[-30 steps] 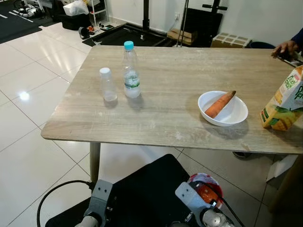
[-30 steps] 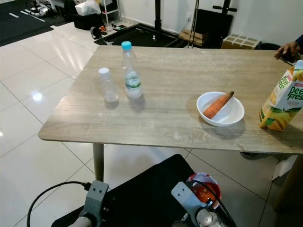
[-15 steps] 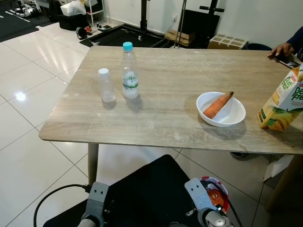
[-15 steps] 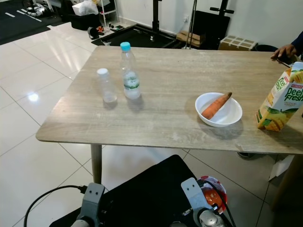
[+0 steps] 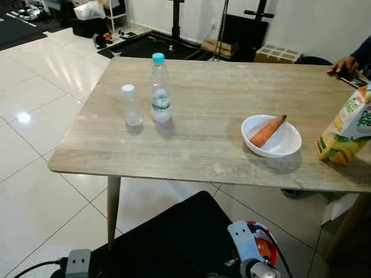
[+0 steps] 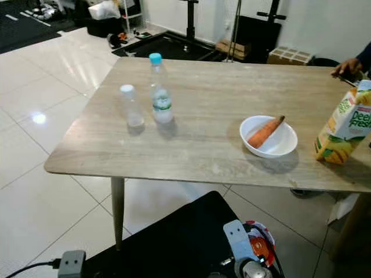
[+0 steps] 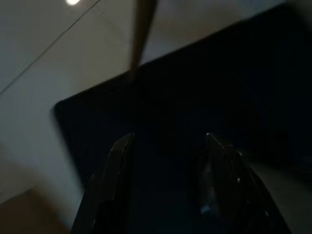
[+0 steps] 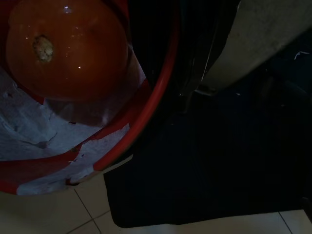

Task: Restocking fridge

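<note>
My right claw (image 6: 255, 263), low before the desk (image 6: 203, 139), is clamped on a red bowl (image 8: 73, 146) holding a tomato (image 8: 66, 48); left claw (image 7: 168, 161) apart. Tilting may spill it.

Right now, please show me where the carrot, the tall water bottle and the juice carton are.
carrot (image 5: 266, 132), left eye view, middle of its orange body in the white bowl.
tall water bottle (image 5: 160, 98), left eye view, on its label.
juice carton (image 6: 345, 131), right eye view, its printed front face.
</note>
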Motion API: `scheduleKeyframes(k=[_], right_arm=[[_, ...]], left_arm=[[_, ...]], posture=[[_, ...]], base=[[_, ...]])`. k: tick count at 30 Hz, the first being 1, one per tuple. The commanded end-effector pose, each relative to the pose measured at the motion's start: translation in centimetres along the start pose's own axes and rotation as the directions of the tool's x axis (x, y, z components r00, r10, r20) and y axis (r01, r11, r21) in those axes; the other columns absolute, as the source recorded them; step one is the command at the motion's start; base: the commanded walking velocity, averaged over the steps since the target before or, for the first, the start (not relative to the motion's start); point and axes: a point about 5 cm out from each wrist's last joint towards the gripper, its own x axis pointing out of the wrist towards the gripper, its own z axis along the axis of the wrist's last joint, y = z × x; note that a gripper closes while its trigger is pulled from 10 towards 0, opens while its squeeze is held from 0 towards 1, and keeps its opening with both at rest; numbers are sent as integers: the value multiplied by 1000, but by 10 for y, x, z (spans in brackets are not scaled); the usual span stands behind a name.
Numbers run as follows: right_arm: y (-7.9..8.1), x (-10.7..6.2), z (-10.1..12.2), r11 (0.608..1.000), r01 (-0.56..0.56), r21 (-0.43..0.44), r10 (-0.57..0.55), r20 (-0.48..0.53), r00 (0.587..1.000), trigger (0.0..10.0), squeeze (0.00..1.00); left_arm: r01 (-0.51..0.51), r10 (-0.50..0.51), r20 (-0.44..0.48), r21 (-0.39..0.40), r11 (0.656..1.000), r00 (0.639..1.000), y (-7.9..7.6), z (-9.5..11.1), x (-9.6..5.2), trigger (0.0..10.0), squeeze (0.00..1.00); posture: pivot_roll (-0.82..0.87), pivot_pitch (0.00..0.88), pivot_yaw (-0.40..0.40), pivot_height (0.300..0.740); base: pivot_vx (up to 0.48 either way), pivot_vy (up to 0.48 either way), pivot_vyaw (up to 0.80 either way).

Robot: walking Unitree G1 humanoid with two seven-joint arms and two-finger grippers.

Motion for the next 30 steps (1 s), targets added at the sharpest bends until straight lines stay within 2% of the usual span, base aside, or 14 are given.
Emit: scheduleKeyframes(k=[1, 4, 6, 8, 9, 10, 11, 13, 15, 19, 22, 24, 26, 30], right_arm=[[-2, -1, -4, 1000, 24, 20, -24, -7, 1000, 10000, 0], [-2, -2, -4, 1000, 7, 19, -7, -5, 1000, 10000, 0], [-5, -2, -4, 999, 36, 9, -36, -4, 999, 10000, 0], [-6, -3, -6, 999, 52, 0, -52, -12, 999, 10000, 0], [-6, -3, -8, 998, 58, -10, -59, -20, 998, 10000, 0], [-6, -3, -8, 998, 58, -10, -59, -20, 998, 10000, 0], [-6, -3, -9, 998, 62, -16, -63, -25, 998, 10000, 0], [-5, -4, -11, 998, 55, -28, -55, -30, 998, 10000, 0], [-6, -3, -8, 998, 61, -16, -62, -18, 998, 10000, 0], [-8, -3, -7, 998, 67, -19, -67, -16, 998, 10000, 0], [-7, -3, -6, 998, 64, -19, -64, -15, 998, 10000, 0], [-6, -2, -5, 998, 62, -4, -62, -9, 998, 10000, 0], [-2, -1, -2, 999, 38, -12, -38, 8, 999, 10000, 0], [0, -1, -1, 1000, 20, -18, -20, 16, 1000, 10000, 0]], left_arm=[[154, -151, 39, -79, 985, 988, -21, 2, 4, 10000, 0], [252, -252, 17, -48, 967, 968, -34, 2, 6, 10000, 0], [-36, 44, -44, 178, 983, 998, -6, 9, 11, 10000, 0], [-213, 221, -3, 256, 943, 975, 13, 16, 10, 10000, 0], [-341, 343, 49, 311, 887, 938, 29, 24, 7, 10000, 0], [-341, 343, 49, 311, 887, 938, 29, 24, 7, 10000, 0], [-422, 416, 94, 346, 838, 904, 40, 29, 4, 10000, 0], [-570, 551, 162, 337, 749, 819, 59, 37, -4, 10000, 0], [-639, 620, 160, 244, 729, 768, 68, 40, -8, 10000, 0], [-672, 647, 182, 204, 712, 741, 73, 45, -10, 10000, 0], [-655, 629, 182, 193, 731, 756, 71, 45, -9, 10000, 0], [-475, 463, 108, 142, 869, 880, 48, 39, 4, 10000, 0], [-215, 210, 44, 173, 961, 977, 13, 29, 15, 10000, 0], [-82, 72, 48, 239, 967, 996, -13, 26, 19, 10000, 0]], posture=[[-117, 109, -16, 740], [-113, 112, -17, 740], [-111, 107, -24, 740], [-111, 99, -28, 740], [-113, 99, -28, 740], [-113, 99, -28, 740], [-113, 99, -28, 740], [-122, 110, -10, 740], [-112, 113, -14, 740], [-117, 105, -11, 740], [-115, 97, -10, 740], [-123, 106, -2, 740], [-130, 107, 8, 740], [-125, 107, 4, 740]], base=[[0, 0, 0], [0, 0, 0], [0, 0, 0], [0, 0, 0], [0, 0, 0], [0, 0, 0], [0, 0, 0], [0, 0, 0], [0, 0, 0], [0, 0, 0], [0, 0, 0], [0, 0, 0], [0, 0, 0], [0, 0, 0]])
